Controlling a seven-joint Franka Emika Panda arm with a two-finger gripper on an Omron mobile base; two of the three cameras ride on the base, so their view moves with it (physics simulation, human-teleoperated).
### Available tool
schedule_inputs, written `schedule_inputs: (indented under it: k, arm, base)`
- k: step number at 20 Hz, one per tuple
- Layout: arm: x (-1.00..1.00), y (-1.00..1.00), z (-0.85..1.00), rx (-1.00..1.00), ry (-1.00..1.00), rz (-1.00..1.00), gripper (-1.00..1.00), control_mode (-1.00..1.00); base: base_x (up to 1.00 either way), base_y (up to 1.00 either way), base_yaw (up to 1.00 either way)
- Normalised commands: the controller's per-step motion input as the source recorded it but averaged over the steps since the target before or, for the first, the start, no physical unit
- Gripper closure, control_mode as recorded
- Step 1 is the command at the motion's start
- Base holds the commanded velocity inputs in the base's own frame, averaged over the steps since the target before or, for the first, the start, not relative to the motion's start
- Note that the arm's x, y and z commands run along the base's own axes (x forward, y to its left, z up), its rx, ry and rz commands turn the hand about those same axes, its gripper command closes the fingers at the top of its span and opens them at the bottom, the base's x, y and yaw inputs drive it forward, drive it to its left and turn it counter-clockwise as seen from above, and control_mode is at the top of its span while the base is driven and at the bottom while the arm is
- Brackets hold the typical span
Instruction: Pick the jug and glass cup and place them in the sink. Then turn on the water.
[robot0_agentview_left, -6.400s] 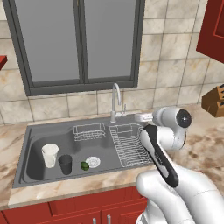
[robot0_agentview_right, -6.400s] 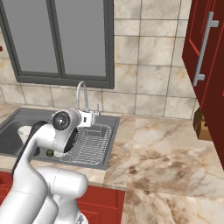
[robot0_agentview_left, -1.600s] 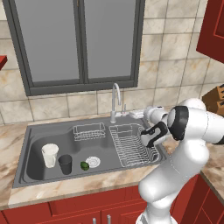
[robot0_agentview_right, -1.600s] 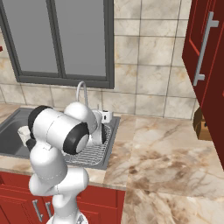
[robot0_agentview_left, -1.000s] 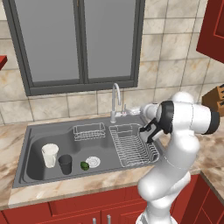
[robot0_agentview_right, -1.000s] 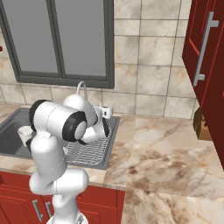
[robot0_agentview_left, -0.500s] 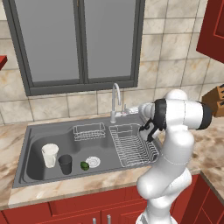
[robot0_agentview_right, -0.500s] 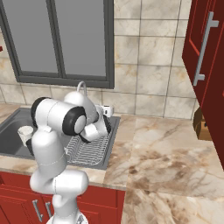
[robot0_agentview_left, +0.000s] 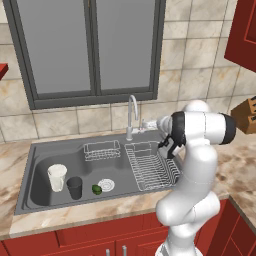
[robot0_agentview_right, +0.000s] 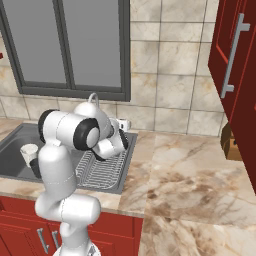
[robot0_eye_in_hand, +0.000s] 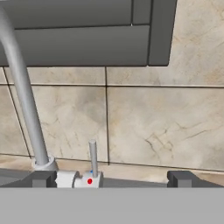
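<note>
The pale jug (robot0_agentview_left: 57, 177) and the small dark glass cup (robot0_agentview_left: 74, 187) stand upright side by side in the left basin of the grey sink (robot0_agentview_left: 37, 152). From the right, the jug (robot0_agentview_right: 29, 151) shows beside my arm, with the cup (robot0_agentview_right: 35, 167) partly hidden behind it. My gripper (robot0_agentview_left: 150, 124) (robot0_agentview_right: 123, 125) hovers at the back of the sink, just right of the curved tap (robot0_agentview_left: 131, 112). It is open and holds nothing. In the hand view the gripper (robot0_eye_in_hand: 112, 179) faces the wall. The tap's upright lever (robot0_eye_in_hand: 92, 157) stands between the fingertips, nearer the left one, apart from both.
A wire dish rack (robot0_agentview_left: 151, 167) fills the right basin and a small wire basket (robot0_agentview_left: 101, 150) sits at the back. A green object (robot0_agentview_left: 96, 189) lies by the drain. A knife block (robot0_agentview_left: 247, 115) stands on the right counter, with red cabinets (robot0_agentview_right: 235, 75) above.
The hand has shifted left along the back of the sink, closer to the tap. Its jaws have stayed open. The jug and cup have not moved.
</note>
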Motion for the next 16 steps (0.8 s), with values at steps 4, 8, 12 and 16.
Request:
schedule_inputs:
  k: [4, 8, 12, 16]
  arm:
    - [0.21, 0.0, -0.04, 0.0, -0.02, 0.0, -1.0, -1.0]
    - [0.11, 0.0, -0.09, 0.0, -0.03, 0.0, -1.0, -1.0]
    - [0.11, 0.0, -0.09, 0.0, -0.03, 0.0, -1.0, -1.0]
    - [0.15, 0.04, -0.08, 0.0, -0.03, 0.0, -1.0, -1.0]
  base:
    - [0.0, 0.0, 0.0]
    - [0.0, 0.0, 0.0]
    - [0.0, 0.0, 0.0]
    - [0.0, 0.0, 0.0]
